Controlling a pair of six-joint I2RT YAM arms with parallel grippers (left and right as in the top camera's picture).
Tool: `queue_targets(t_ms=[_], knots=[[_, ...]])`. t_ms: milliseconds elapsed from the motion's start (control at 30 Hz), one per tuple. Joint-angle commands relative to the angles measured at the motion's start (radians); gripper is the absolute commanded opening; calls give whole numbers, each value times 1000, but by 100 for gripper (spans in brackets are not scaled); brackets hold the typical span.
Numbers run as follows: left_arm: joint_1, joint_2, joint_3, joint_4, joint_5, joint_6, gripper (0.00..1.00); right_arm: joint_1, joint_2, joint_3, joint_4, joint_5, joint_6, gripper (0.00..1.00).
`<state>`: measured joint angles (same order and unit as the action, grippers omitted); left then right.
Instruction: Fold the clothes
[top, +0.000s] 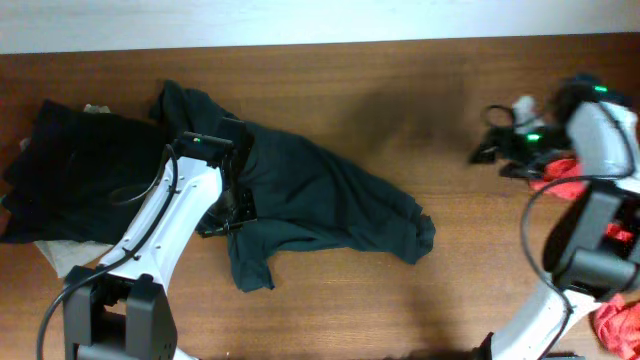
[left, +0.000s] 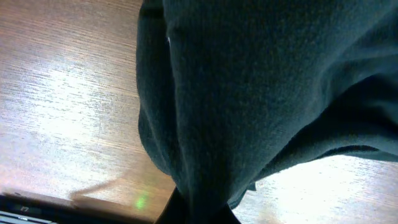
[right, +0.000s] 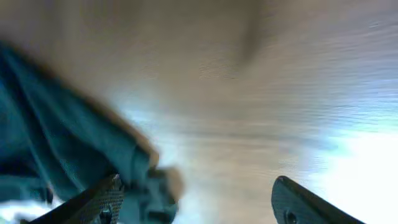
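Note:
The dark green-black T-shirt (top: 320, 195) lies crumpled across the middle-left of the wooden table (top: 400, 80). My left gripper (top: 228, 212) is shut on the shirt's near-left part. In the left wrist view the fabric (left: 261, 81) fills part of the frame and bunches into the jaws (left: 199, 214) at the bottom. My right gripper (top: 487, 135) is open over bare wood, well to the right of the shirt. In the right wrist view its fingers (right: 196, 202) are spread with nothing between them, and the blurred shirt (right: 56, 137) lies to the left. The chest mark is hidden.
A black garment (top: 70, 170) lies at the far left on a beige one (top: 62, 257). Red clothes (top: 562, 178) sit by the right arm, and more red fabric (top: 618, 322) lies at the lower right corner.

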<state>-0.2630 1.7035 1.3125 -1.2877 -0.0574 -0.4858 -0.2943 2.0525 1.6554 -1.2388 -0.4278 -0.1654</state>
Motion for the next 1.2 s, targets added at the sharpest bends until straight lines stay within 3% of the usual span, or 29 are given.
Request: queue_targets(t_ms=[0, 167, 233, 267, 333, 433, 467, 567, 600, 633, 667, 700, 733, 767, 833, 933, 1167], knots=[[-1, -3, -3, 4, -11, 16, 2, 224, -17, -101, 28, 175, -35, 81], [-1, -3, -3, 4, -11, 16, 2, 441, -15, -303, 206, 211, 57, 85], [-1, -3, -3, 5, -11, 17, 2, 481, -15, -330, 243, 211, 70, 80], [-1, -3, -3, 5, -11, 16, 2, 503, -15, -339, 258, 211, 72, 71], [-1, -3, -3, 4, -11, 17, 2, 523, -15, -340, 294, 251, 144, 4], [-1, -3, -3, -6, -11, 17, 2, 488, -16, -279, 310, 448, 285, 4], [-1, -3, -3, -11, -11, 17, 1, 450, -16, -184, 270, 536, 306, 4], [-1, -3, -3, -14, -11, 17, 1, 304, -16, 246, 163, 609, 316, 4], [-1, -3, -3, -14, -11, 17, 1, 212, -16, 480, 168, 619, 375, 4], [-1, -3, -3, -14, -11, 17, 1, 161, -16, 586, 175, 597, 403, 4], [-1, -3, -3, -10, -11, 16, 1, 123, -16, 649, 177, 547, 403, 17], [-1, -3, -3, -1, -11, 16, 1, 80, -16, 690, 165, 480, 401, 64], [-1, -3, -3, 21, -11, 16, 7, 62, -16, 691, 123, 444, 382, 87], [-1, -3, -3, 38, -11, 16, 9, 55, -12, 683, 67, 435, 364, 98], [-1, -3, -3, 102, -11, 16, 13, 64, 3, 615, -65, 436, 319, 99], [-1, -3, -3, 163, -11, 16, 13, 95, 3, 470, -130, 354, 268, 100], [-1, -3, -3, 162, -11, 17, 13, 347, 3, 64, -58, 122, 64, 100]])
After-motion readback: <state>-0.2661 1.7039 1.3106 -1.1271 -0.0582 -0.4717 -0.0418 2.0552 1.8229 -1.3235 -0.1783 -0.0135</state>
